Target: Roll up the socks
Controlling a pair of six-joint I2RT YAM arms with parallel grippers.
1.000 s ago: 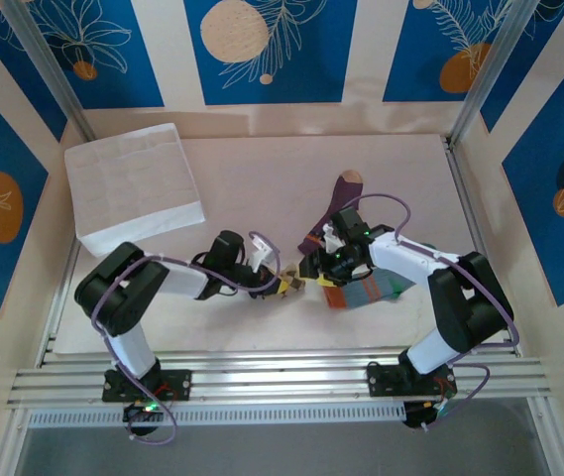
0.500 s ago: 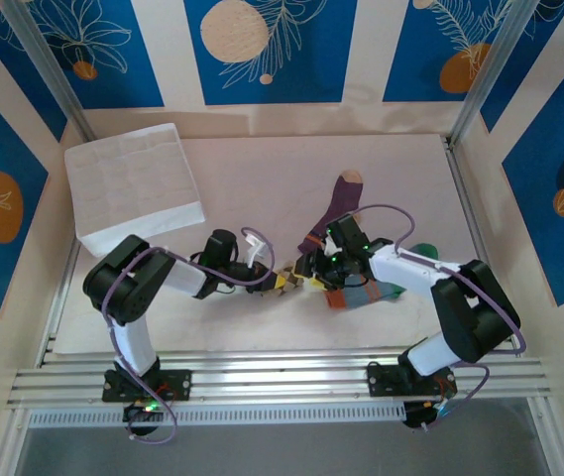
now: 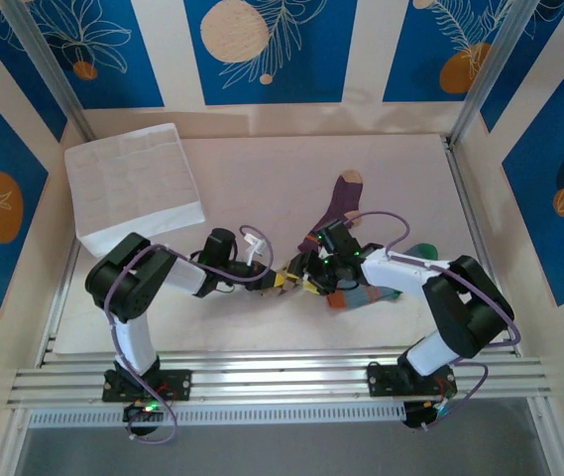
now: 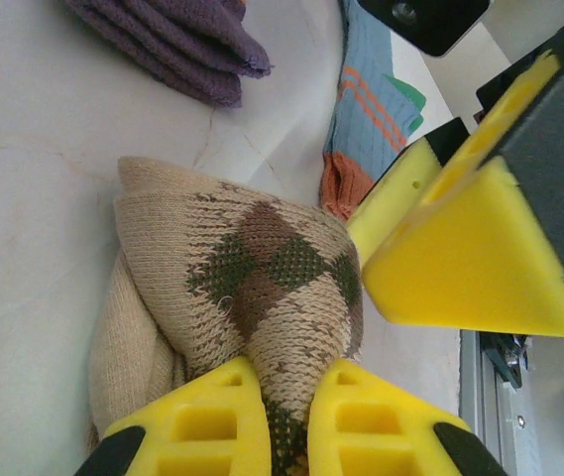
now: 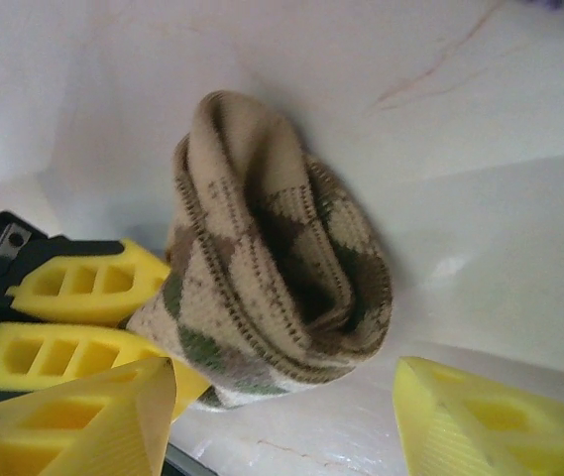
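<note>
While your left gripper (image 4: 285,421) pinches the bunched tan sock (image 4: 262,288) tight at one end, your right gripper (image 5: 282,421) sits just beside that sock, jaws wide apart and holding nothing. Near the tan sock, on its far side, lies the purple sock (image 3: 339,203), and the blue sock (image 3: 369,297) lies just to its right.

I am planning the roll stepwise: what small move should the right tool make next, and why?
Probably close the right tool on the brown sock: it stands open on both sides of the bunched sock, while the left tool pinches one end.
</note>
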